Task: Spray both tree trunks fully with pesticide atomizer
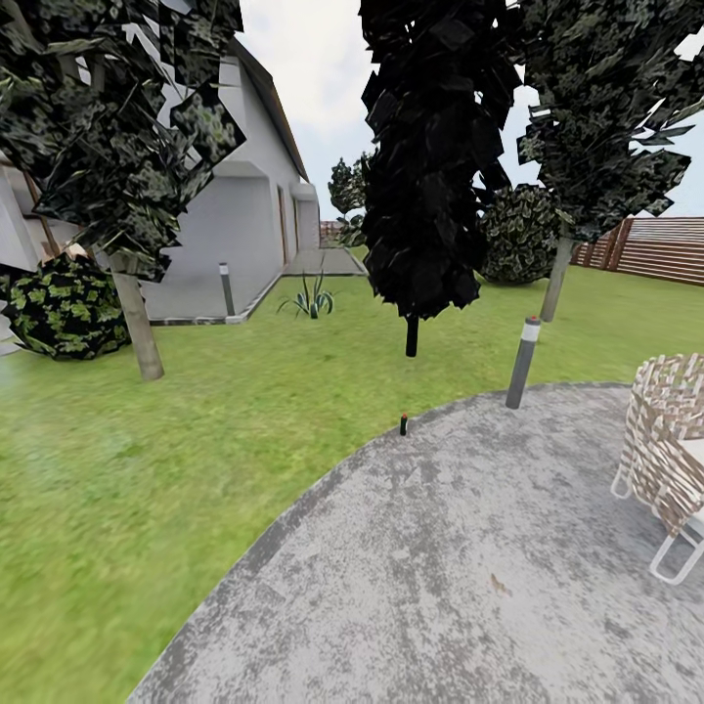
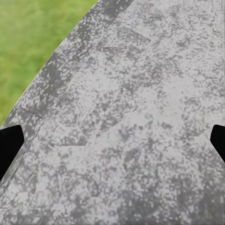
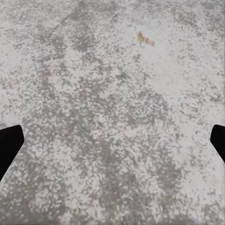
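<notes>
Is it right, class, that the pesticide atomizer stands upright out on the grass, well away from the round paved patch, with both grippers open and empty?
Not quite. In the head view the pesticide atomizer stands upright at the edge of the round paved patch, where paving meets grass, not well away from it. The rest holds: the left gripper and right gripper are open and empty.
</notes>
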Controlling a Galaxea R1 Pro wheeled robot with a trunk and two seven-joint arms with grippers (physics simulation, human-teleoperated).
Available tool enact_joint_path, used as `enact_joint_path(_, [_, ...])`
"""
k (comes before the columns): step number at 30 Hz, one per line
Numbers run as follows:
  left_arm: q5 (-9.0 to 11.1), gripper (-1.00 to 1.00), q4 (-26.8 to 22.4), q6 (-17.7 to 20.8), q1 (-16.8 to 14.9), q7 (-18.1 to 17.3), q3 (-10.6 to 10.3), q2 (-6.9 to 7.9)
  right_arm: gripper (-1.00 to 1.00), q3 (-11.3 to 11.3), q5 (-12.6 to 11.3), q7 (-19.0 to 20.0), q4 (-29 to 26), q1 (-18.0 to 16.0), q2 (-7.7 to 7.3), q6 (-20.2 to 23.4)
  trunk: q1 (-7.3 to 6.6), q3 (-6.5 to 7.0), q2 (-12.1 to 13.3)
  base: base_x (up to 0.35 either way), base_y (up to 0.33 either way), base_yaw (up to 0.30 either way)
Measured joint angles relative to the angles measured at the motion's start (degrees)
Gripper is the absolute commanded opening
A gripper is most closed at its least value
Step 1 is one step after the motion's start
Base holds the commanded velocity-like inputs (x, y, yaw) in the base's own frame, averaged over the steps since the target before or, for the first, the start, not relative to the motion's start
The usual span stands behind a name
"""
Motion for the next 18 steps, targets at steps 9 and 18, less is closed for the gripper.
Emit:
enact_joint_path(9, [0.00,1.00,0.00,0.00,-0.03,0.00,0.00,0.00,1.00,-0.01,0.01,0.01,0.00,0.00,-0.01,0.00,1.11,-0.90,-2.02,0.000,0.000,0.000])
enact_joint_path(18, [0.05,1.00,-0.29,-0.05,-0.05,-0.03,0.00,0.02,1.00,-0.02,0.02,0.04,0.00,0.00,0.00,0.00,1.11,-0.90,-2.02,0.000,0.000,0.000])
